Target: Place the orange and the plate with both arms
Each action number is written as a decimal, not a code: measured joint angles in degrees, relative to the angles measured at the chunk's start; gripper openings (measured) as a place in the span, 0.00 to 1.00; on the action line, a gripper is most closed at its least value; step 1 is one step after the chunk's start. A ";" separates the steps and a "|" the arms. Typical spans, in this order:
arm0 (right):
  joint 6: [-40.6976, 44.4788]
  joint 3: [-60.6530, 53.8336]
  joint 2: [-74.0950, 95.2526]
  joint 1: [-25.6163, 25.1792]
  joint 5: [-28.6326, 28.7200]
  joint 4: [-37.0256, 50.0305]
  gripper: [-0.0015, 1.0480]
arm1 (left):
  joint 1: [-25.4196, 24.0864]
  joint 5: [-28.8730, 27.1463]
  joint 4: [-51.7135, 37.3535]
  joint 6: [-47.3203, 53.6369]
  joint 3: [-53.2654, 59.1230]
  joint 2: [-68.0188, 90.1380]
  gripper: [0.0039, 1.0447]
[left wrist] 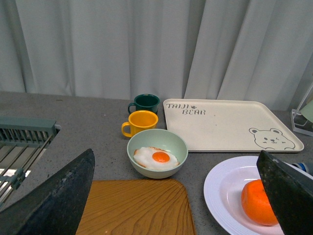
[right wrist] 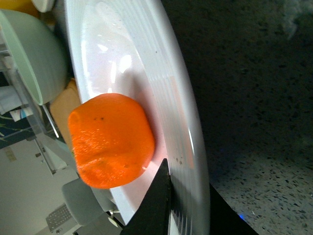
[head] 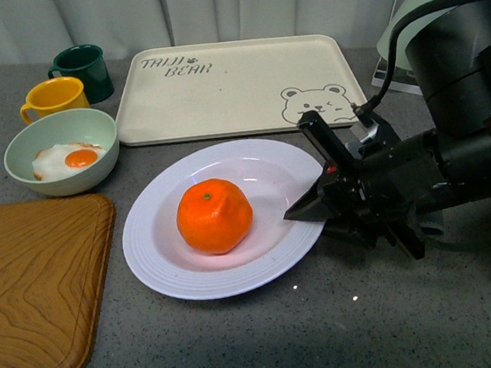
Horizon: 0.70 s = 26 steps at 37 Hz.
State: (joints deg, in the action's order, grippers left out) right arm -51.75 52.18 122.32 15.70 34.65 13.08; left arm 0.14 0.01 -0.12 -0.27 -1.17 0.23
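Part of the job looks finished. The lumpy bright orange fruit [head: 214, 215] with its small green stem dot sits in the well of the large round white plate [head: 161, 259] with the ridged rim. The plate lies tilted on the grey speckled table [head: 331, 333], just in front of the beige rectangular bear tray [head: 235, 88], with the brown wood-grain board [head: 37, 294] on its left.

The right claw [head: 293, 214] is at the plate's right edge. In the right wrist view, one dark finger [right wrist: 159, 200] lies on top of the rim with more dark shape beneath it, so the claw reads as clenched on the rim rather than on the fruit, which it does not touch.

The left claw [left wrist: 175, 154] shows only in its own wrist view. Its fingers are spread wide and carry nothing, and it is held above the table, looking toward the pale green bowl [left wrist: 157, 174] with the fried egg.

By my judgement, the left arm's part with the orange is done. What remains is up to the right claw at the rim. Whether this spot is the plate's intended final place cannot be told.
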 joint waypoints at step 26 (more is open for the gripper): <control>-9.88 8.70 3.80 -3.54 1.79 18.93 0.04 | 0.00 0.00 0.00 0.00 0.00 0.00 0.94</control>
State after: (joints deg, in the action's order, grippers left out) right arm -61.63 60.88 126.13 12.16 36.45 32.01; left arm 0.14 0.01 -0.12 -0.27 -1.17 0.23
